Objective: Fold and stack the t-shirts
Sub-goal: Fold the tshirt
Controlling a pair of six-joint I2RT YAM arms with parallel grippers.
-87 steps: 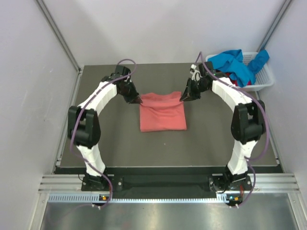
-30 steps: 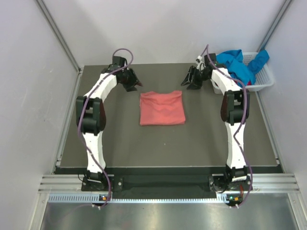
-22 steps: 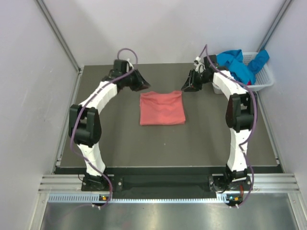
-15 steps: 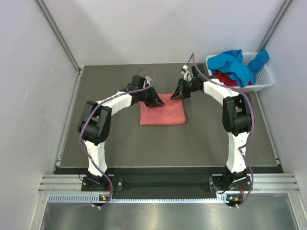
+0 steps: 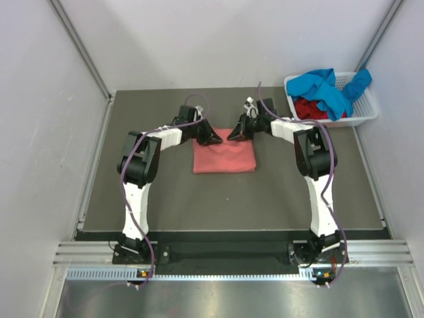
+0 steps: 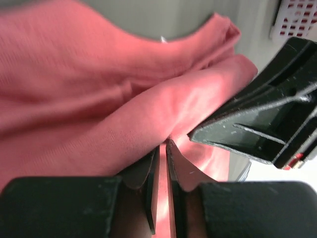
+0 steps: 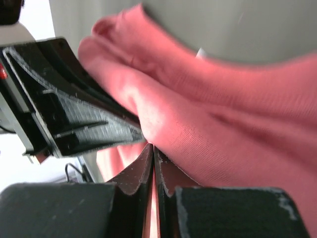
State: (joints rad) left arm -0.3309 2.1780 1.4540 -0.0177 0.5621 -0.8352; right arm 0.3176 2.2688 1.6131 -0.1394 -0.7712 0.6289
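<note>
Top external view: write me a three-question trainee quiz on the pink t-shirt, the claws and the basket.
1. True or false: the pink t-shirt lies inside the white basket.
2. Pick one: the left claw and right claw are shut on the pink t-shirt's A) near edge, B) far edge, C) sleeve hanging off the table.
3. Fill in: the draped shirt atop the basket is coloured ____.
Key: 1 false; 2 B; 3 blue.

Salmon-pink t-shirt (image 5: 224, 158) seen as plain, bright blue t-shirt (image 5: 324, 89), dark red t-shirt (image 5: 309, 109), white slotted basket (image 5: 368, 108), dark grey table (image 5: 172, 199), arms (image 5: 136, 207) finished in white and black.
</note>
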